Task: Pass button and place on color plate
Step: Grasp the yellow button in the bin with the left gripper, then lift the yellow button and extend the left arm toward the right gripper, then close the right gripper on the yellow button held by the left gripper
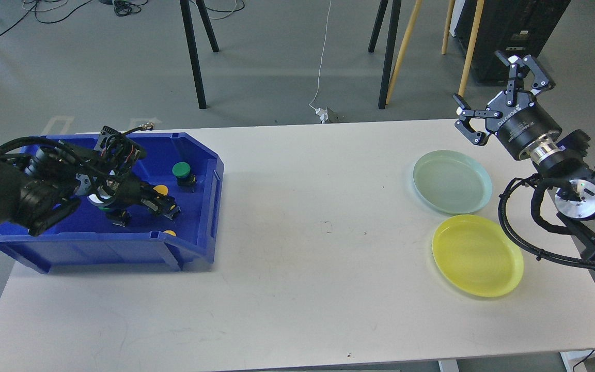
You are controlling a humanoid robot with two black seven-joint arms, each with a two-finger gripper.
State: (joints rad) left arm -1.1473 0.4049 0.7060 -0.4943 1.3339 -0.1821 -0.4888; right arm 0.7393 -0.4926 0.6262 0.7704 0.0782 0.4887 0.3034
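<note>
Now left gripper in blue bin — jaws unclear — right gripper spread wide.

Tabletop off-white, plain, with a few faint dark specks; floor grey. Bin saturated blue, holding one green-capped button on a black base, yellow-capped buttons partly hidden, and a green edge under the left arm. Plates: far one pale mint green, near one bright yellow, both unpatterned; both arms black, right claw black with a silver wrist ring.
</note>
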